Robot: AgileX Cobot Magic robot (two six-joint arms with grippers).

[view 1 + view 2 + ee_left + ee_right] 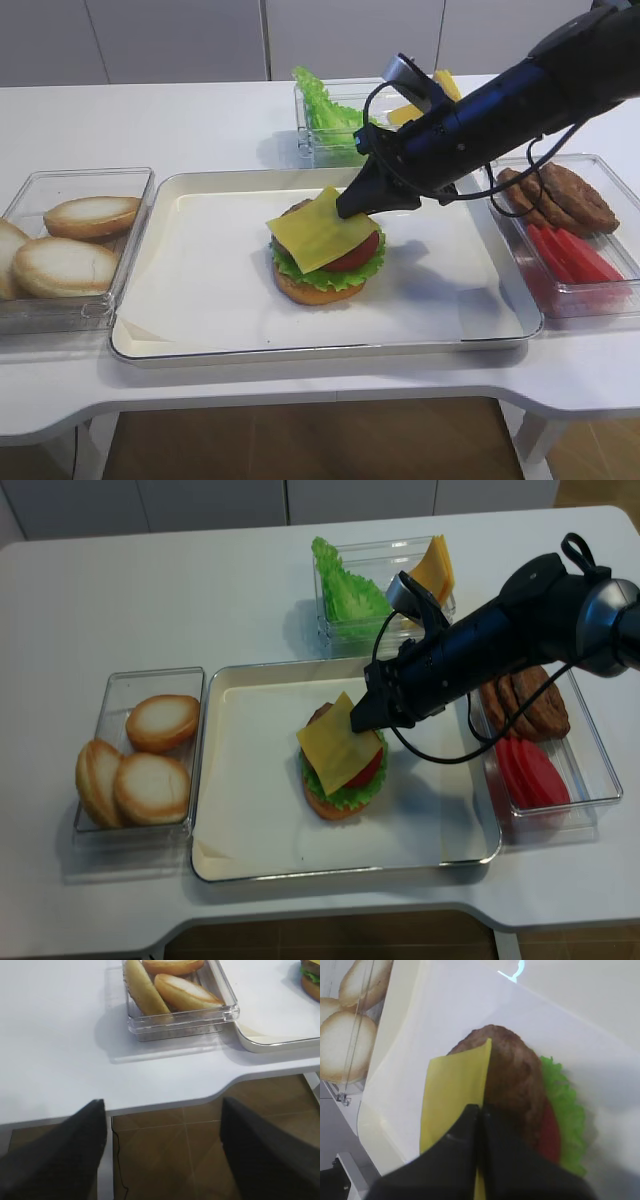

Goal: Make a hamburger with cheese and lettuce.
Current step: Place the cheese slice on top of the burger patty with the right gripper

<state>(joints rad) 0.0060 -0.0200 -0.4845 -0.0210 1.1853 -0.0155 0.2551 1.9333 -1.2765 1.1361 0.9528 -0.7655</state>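
The right wrist view alone shows the grip close up: the right claw (480, 1115) is clenched on one edge of the cheese (452, 1095), its fingers pressed together over the yellow slice, which leans tilted across the brown patty of the hamburger (512, 1085). The lettuce (567, 1110) frills out beneath a red tomato slice. The high views add the layout: the hamburger (325, 265) sits mid-tray (200, 330) on white paper, near the bench's centre. Only the left wrist view shows the left claw (162, 1155), released, fingers wide apart, hanging off the bench's front edge over brown floor (165, 1160), near the bun container (180, 1015). The bench (150, 120) is white; pale cabinets stand behind.
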